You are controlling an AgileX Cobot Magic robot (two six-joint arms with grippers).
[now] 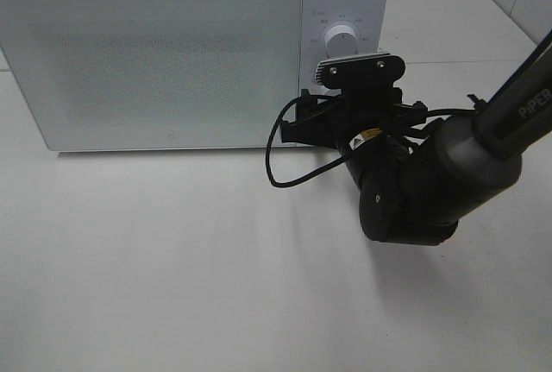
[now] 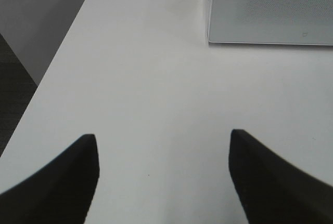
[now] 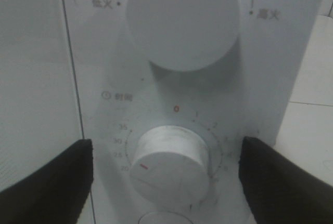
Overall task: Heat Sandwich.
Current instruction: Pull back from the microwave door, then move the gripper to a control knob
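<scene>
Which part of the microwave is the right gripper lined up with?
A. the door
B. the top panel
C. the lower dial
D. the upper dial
C: in the right wrist view the lower dial sits centred ahead of the open right gripper, with one finger showing on either side of it.

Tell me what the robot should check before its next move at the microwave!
1. Microwave door shut: ok.
2. Sandwich inside: cannot tell, none is in view.
3. Right claw open and lined up with the timer knob: ok.
4. That knob turned off 0: ok, its red mark sits near 20.
5. Left claw out of the way: ok, open over the table.
</scene>
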